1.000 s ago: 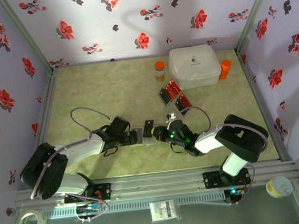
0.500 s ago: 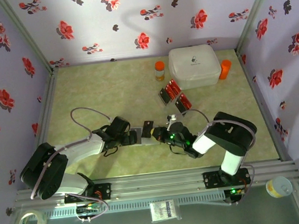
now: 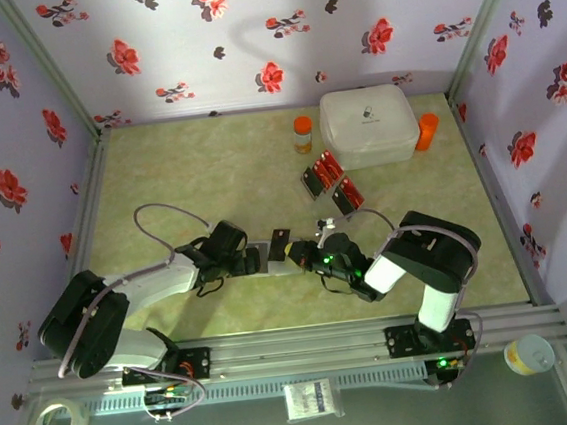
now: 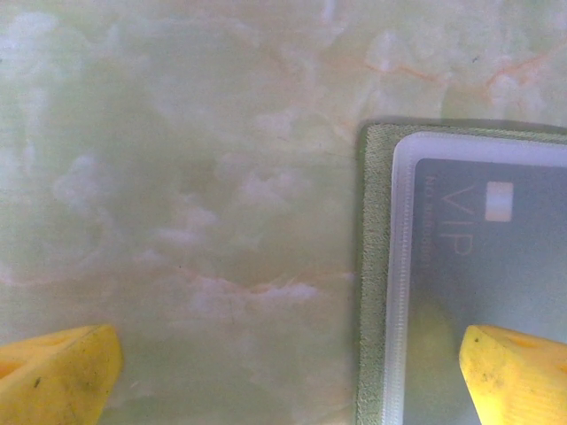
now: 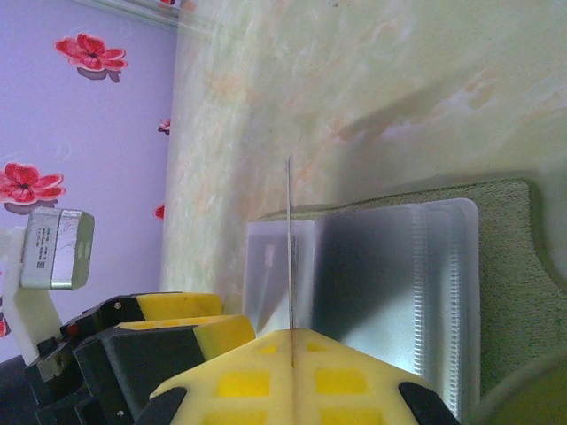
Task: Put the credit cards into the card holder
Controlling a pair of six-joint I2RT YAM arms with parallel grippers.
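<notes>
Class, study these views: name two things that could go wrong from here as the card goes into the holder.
1. The jaws of the right gripper pinch the credit card by one edge; pushed against a sleeve of the card holder, it might twist or slip.
2. The jaws of the left gripper stand open over the holder's corner; unless pinned, the holder could slide.

In your left wrist view, the card holder [image 4: 374, 266] runs off the right and bottom edges, and small print on the sleeved card [image 4: 496, 266] is blurred. Right wrist: the held card [image 5: 289, 266] shows edge-on, face hidden.
</notes>
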